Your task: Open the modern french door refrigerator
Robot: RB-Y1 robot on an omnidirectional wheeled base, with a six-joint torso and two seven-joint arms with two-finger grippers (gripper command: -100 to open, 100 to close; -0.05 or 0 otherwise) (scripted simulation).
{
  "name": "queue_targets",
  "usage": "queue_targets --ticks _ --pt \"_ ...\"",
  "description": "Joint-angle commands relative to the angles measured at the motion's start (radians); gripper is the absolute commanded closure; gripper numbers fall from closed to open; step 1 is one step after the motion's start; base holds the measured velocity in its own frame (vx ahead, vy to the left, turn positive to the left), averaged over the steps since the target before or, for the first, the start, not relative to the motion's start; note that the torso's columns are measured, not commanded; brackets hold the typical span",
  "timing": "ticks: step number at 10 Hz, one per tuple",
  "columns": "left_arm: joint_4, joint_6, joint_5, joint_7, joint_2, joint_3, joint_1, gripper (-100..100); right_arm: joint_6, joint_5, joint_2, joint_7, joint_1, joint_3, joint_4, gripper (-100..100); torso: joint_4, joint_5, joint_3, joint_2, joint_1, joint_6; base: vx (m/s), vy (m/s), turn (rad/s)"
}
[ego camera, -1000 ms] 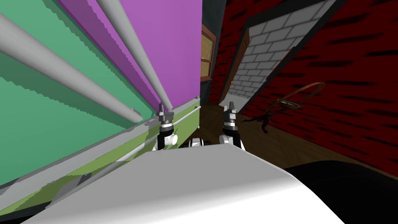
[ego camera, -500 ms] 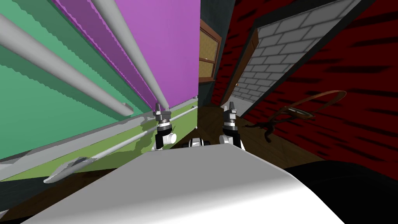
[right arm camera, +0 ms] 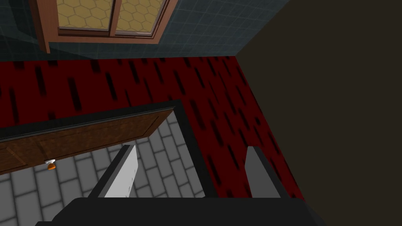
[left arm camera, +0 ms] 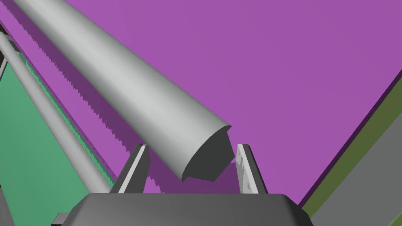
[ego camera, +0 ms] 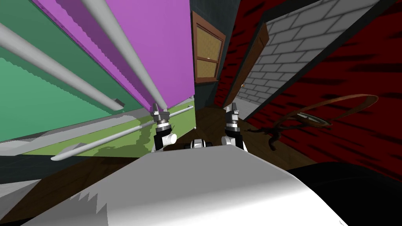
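The refrigerator stands close on my left, with a purple door (ego camera: 165, 35) beside a green door (ego camera: 35, 110), each bearing a long grey bar handle. Below them runs an olive drawer (ego camera: 129, 135) with a thin grey rail. My left gripper (ego camera: 158, 110) is at the lower end of the purple door's handle (ego camera: 129, 59). In the left wrist view that handle's cut end (left arm camera: 204, 157) sits between the fingers (left arm camera: 135, 172), which stand clear of its sides; left gripper (left arm camera: 192, 148) is open around it. My right gripper (ego camera: 234, 106) hangs open over the floor, holding nothing (right arm camera: 192, 151).
A wood-framed window (ego camera: 207, 51) sits in the dark tiled wall past the refrigerator. On the right a brown door (ego camera: 255, 55) stands open in the red wall onto grey brick (ego camera: 298, 43). A brown hoop-shaped object (ego camera: 322, 112) lies on the wood floor (ego camera: 275, 149).
The whole head view has shifted: the refrigerator front has slid left and away, with more floor showing at the lower left and more window. My left gripper stays at the handle's end.
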Motion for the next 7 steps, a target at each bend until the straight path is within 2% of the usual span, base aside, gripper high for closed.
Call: queue_targets --ticks 1,3,7 --pt "-0.004 0.000 0.013 -0.014 -0.002 0.014 0.009 100 0.000 0.000 0.000 0.000 0.000 0.000 0.000 0 -0.002 0.003 0.000 -0.001 0.009 0.000 0.000 -0.157 0.101" --pt "-0.019 -0.006 0.034 -0.037 -0.005 0.039 0.019 100 0.000 0.000 0.000 0.000 0.000 0.000 0.000 0 -0.006 0.006 0.001 -0.003 0.005 -0.005 0.079 -0.264 0.218" --pt "-0.035 -0.012 0.056 -0.060 -0.008 0.063 0.028 100 0.000 0.000 0.000 0.000 0.000 0.000 0.000 0 -0.005 0.002 -0.001 -0.005 -0.002 0.000 0.033 -0.229 0.121"
